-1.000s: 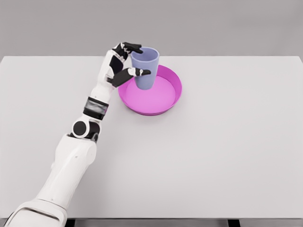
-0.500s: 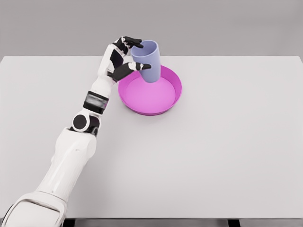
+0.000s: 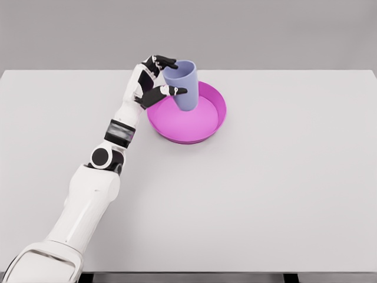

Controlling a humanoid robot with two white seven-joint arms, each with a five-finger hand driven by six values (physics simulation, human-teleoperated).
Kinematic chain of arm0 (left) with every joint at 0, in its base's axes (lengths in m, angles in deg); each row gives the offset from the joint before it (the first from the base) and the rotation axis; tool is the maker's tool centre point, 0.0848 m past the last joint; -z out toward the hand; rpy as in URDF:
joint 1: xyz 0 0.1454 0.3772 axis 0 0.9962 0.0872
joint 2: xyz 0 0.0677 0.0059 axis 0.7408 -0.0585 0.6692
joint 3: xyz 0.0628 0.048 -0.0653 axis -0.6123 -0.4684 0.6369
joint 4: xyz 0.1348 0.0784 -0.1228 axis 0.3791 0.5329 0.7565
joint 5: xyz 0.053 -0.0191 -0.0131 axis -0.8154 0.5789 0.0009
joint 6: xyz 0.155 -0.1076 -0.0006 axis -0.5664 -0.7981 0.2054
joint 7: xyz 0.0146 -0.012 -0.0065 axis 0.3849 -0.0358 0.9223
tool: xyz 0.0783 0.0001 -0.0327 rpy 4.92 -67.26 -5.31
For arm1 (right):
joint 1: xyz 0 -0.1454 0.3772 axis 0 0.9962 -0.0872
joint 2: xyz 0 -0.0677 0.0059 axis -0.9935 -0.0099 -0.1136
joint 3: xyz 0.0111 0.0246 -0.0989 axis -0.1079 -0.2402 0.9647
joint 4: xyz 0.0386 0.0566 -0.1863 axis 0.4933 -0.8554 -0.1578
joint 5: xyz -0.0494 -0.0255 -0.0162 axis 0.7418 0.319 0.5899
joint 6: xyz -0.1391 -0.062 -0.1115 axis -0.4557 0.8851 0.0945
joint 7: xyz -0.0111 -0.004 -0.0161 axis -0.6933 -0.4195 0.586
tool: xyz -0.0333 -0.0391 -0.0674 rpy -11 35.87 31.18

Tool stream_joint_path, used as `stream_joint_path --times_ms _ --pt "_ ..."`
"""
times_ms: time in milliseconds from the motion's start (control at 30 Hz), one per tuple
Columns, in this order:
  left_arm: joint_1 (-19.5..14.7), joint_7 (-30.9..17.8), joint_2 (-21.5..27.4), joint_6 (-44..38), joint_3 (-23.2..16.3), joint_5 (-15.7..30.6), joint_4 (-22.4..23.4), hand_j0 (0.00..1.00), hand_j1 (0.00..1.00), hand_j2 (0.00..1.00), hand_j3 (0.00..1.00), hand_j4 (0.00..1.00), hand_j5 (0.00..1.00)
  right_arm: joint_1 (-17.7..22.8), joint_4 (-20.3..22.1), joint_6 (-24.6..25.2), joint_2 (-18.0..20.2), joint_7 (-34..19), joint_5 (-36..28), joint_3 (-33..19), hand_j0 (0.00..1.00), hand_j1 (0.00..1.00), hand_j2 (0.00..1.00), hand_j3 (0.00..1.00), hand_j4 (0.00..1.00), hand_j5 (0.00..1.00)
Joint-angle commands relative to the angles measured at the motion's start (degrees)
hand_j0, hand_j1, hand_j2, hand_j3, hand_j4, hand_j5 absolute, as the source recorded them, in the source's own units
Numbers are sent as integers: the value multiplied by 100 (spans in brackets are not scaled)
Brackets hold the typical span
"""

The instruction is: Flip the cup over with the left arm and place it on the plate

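now left hand [image 3: 154, 79] gripping tilted cup [image 3: 183, 85], over pink plate [image 3: 207, 127], white table [image 3: 283, 177]

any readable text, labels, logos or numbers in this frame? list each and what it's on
None. No word, number, logo or sign shows on any surface.
The cup: plain blue-purple, unmarked.
The plate: plain magenta, unmarked.
The left robot hand and its arm: white and black shells, no marking legible.
The table: blank grey.
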Motion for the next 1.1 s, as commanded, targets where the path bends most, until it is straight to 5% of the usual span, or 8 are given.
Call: stream_joint_path --times_ms 0,333,867,967,1067 --pt "0 2 -1 -1 -2 16 29 42 42 42 42 42 42 -9 2 0 1 -1 -1 0 100 100 100 100 100 100" --pt "0 2 -1 -1 -2 16 29 66 66 66 66 66 66 -9 2 0 1 -1 -1 0 100 100 100 100 100 100" --pt "26 2 -1 -1 -2 7 144 69 69 69 69 69 69 -9 -6 0 1 -1 -1 0 100 100 100 100 100 100" --pt "26 2 -1 -1 -2 7 152 88 88 88 88 88 88 -9 2 0 1 -1 -1 0 100 100 100 100 100 100" --pt "26 2 -1 -1 -2 7 152 92 92 92 92 92 92 -9 -6 0 1 -1 -1 0 100 100 100 100 100 100"
